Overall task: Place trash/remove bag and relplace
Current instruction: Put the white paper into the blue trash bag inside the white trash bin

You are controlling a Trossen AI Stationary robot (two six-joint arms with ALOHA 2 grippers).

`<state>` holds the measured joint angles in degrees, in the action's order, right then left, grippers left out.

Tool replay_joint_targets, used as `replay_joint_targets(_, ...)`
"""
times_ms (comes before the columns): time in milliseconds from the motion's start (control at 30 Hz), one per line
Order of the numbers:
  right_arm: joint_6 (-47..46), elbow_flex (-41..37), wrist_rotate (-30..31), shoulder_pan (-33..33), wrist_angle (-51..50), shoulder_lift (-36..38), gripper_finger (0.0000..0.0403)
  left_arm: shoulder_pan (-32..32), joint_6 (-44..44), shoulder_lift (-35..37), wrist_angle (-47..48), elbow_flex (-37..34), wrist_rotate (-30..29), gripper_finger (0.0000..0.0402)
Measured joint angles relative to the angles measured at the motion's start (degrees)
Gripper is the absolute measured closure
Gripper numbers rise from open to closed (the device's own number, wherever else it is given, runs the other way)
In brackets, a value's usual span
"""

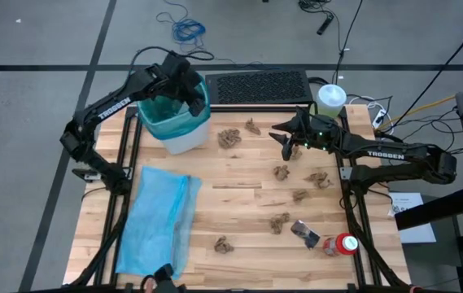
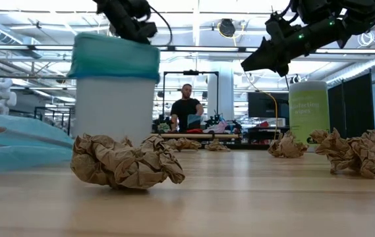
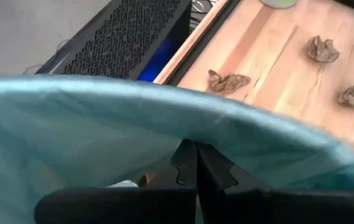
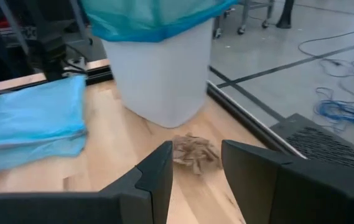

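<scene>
A white bin [image 1: 189,140] lined with the teal bag [image 1: 166,114] stands at the table's far left. My left gripper [image 3: 196,152] is shut above the bin's opening, its tips at the bag's rim [image 3: 239,134]. My right gripper [image 4: 195,165] hovers open over the table's middle far part and points toward a brown paper wad [image 4: 195,152] near the bin. More trash lies scattered: wads [image 1: 281,172], a silvery wrapper [image 1: 304,233] and a red-and-white object [image 1: 345,244]. The pale blue bag [image 1: 162,220] lies flat at the near left. My left gripper's shut fingertips [image 3: 189,155] stand right at the inner side of the bag's rim [image 3: 183,127], coming slanting down from above the bin. I cannot tell whether they touch or pinch the film.
A tall green canister [image 1: 331,98] stands at the far right, and a black mesh box [image 1: 259,85] sits behind the table's far edge. A large wad [image 2: 124,161] lies close to the near edge. A person [image 2: 187,108] stands in the room beyond.
</scene>
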<state>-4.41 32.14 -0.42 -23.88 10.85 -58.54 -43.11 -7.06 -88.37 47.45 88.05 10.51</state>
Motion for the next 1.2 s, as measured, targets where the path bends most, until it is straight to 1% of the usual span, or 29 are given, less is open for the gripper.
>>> replay_joint_targets(200, -0.73, 0.04, 0.01, 0.00, 0.02, 0.00, 0.0273, 1.25, -0.55, -4.82, -5.82, 0.15, 6.06, 0.0401)
replay_joint_targets(333, -0.93, 0.04, -0.34, 0.16, 0.00, 0.02, 0.0273, 3.13, -2.15, -5.23, -7.15, 0.28, 6.48, 0.0401)
replay_joint_targets(400, -0.92, 0.04, -1.36, 0.33, 0.01, 0.01, 0.0273, 3.89, -2.99, -4.67, -7.26, 0.19, 6.01, 0.0401)
replay_joint_targets(633, -1.04, 0.04, -1.60, 0.37, 1.10, 0.01, 0.0273, 5.53, -5.27, -3.05, -7.66, 0.13, 5.53, 0.0402)
replay_joint_targets(767, -2.28, 0.04, -2.96, 0.37, 1.84, 0.02, 0.0273, 6.22, -5.87, -3.07, -8.18, 0.13, 7.44, 0.0402)
replay_joint_targets(900, -2.42, 0.04, -2.98, 0.37, 1.81, 0.02, 0.0273, 7.29, -5.94, -3.32, -9.00, 0.13, 7.49, 0.0402)
replay_joint_targets(1000, -2.42, 0.04, -2.98, 0.37, 1.82, 0.02, 0.0273, 8.19, -5.94, -3.33, -11.71, 0.13, 7.86, 0.0402)
replay_joint_targets(1100, -2.42, 0.04, -2.98, 0.37, 1.81, 0.02, 0.0273, 8.96, -5.94, -3.32, -14.42, 0.13, 9.95, 0.0402)
replay_joint_targets(1200, -2.42, 0.04, -2.98, 0.37, 1.81, 0.01, 0.0273, 9.60, -5.93, -3.68, -16.32, 0.13, 10.49, 0.0402)
